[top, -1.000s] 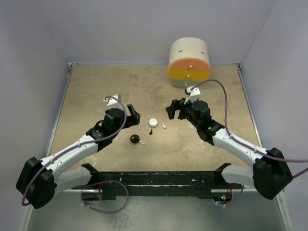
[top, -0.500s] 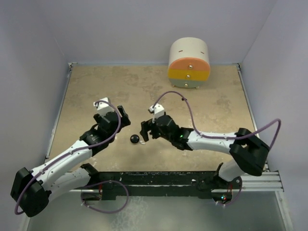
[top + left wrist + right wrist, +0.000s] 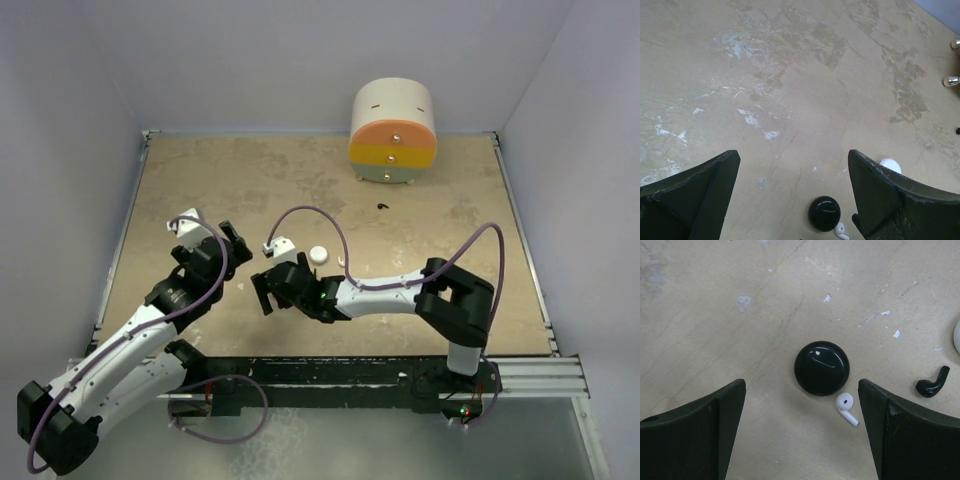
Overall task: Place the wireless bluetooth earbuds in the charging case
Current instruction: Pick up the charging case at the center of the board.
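A glossy black round charging case (image 3: 821,368) lies shut on the table, just ahead of my open right gripper (image 3: 801,390). A white earbud (image 3: 846,407) lies against its near right side, and a black earbud (image 3: 932,384) lies further right. In the left wrist view the same black case (image 3: 824,213) and white earbud (image 3: 841,230) sit low between the wide-open fingers of my left gripper (image 3: 792,165). A white round case (image 3: 318,254) rests behind the right gripper (image 3: 263,295), which hides the black case from above. The left gripper (image 3: 228,240) hovers just left of it. Another black earbud (image 3: 383,207) lies apart, further back.
A rounded drawer unit (image 3: 392,132) with orange, yellow and pale fronts stands at the back wall. The right arm's elbow (image 3: 455,300) and purple cable (image 3: 320,215) stretch across the table's middle. Grey walls close in the left, back and right sides.
The right arm has swung from centre-right across to the left and nearer, ending over the black case. The left gripper has drawn back to the left. Both stayed open.
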Action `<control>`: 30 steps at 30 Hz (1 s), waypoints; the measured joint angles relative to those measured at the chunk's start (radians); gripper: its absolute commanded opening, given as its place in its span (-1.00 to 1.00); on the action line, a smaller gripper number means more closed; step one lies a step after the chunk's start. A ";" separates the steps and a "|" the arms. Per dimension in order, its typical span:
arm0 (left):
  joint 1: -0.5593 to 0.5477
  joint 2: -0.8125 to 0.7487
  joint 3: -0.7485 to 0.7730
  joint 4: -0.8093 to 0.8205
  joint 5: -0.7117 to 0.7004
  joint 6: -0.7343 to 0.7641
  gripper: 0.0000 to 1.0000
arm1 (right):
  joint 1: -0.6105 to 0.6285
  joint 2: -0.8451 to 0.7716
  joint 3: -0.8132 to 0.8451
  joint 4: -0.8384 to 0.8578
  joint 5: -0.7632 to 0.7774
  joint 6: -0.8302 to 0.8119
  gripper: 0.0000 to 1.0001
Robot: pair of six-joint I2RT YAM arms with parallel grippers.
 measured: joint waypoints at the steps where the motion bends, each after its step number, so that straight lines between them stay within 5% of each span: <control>1: 0.003 -0.009 0.000 -0.007 -0.001 -0.002 0.78 | 0.000 0.013 0.008 -0.012 0.009 0.007 0.88; 30: 0.038 -0.058 -0.008 -0.045 -0.010 -0.024 0.78 | -0.001 0.147 0.101 -0.081 0.080 0.038 0.30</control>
